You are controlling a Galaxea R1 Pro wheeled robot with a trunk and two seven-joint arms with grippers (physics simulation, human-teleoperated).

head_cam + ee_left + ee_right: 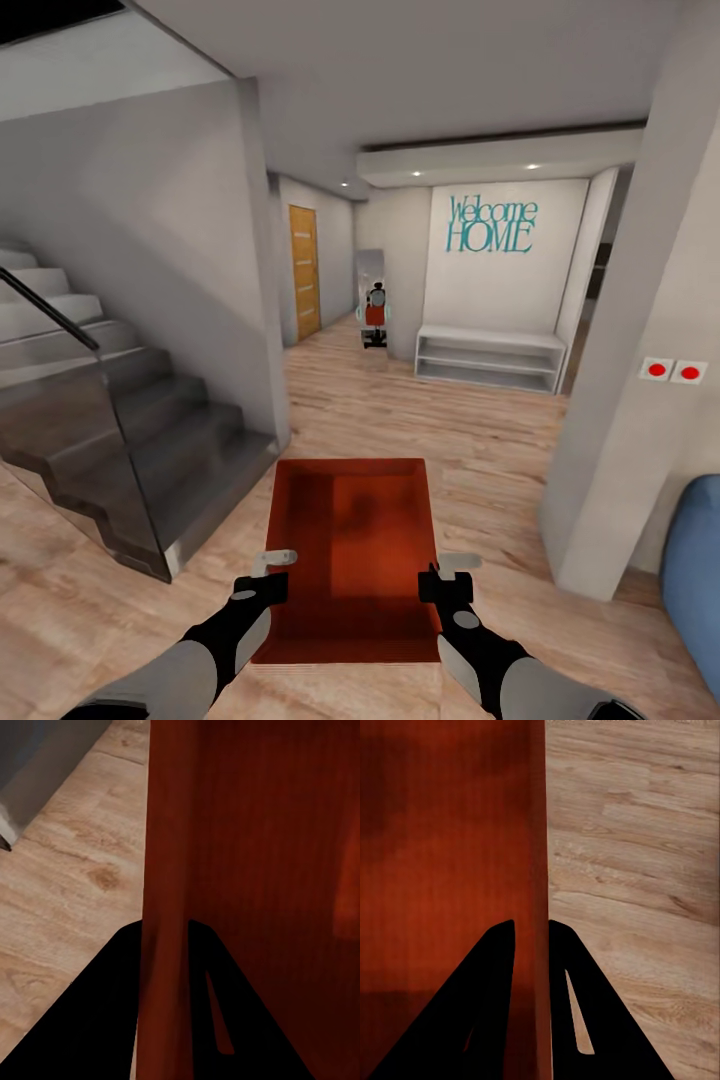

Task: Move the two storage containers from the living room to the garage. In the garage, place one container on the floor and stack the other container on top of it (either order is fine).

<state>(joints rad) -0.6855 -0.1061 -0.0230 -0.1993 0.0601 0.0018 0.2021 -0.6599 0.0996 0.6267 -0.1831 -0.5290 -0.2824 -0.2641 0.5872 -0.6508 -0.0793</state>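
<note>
Head view: container (350, 545) between both arms; left gripper (268, 572), right gripper (448, 573) clamping side walls.

Storage container (350, 545): orange-red plastic, matt, walls finely ribbed & w/ a faint sheen in wrist views. Floor (480, 450) is light wood plank, grainy w/ knots, satin finish; stairs (150, 420) look like smooth grey stone behind a glossy glass balustrade (60, 430). Gripper fingers (491, 1012) are matt black; door (304, 270) is warm light wood, shelf unit (490, 358) flat white.
</note>
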